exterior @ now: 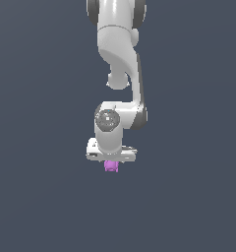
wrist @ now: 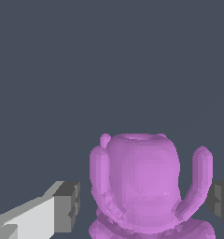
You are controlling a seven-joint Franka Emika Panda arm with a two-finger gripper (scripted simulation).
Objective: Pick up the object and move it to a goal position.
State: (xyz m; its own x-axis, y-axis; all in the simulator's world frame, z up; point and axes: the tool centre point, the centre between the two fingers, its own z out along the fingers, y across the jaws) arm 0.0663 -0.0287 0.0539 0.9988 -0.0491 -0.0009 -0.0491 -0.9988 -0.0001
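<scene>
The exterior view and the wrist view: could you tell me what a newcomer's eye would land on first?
The bright purple object stands out at once: in the wrist view it looms large, rounded, with curved nubs at its sides, sitting between the two grey finger pads, with a gap visible only on the left side. In the exterior view the white arm hangs down mid-frame against a plain dark grey background, the object a tiny purple spot just under the gripper.

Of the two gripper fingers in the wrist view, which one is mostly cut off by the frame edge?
The finger beside the purple object's looped handle; the other finger's tip shows fully.
</scene>
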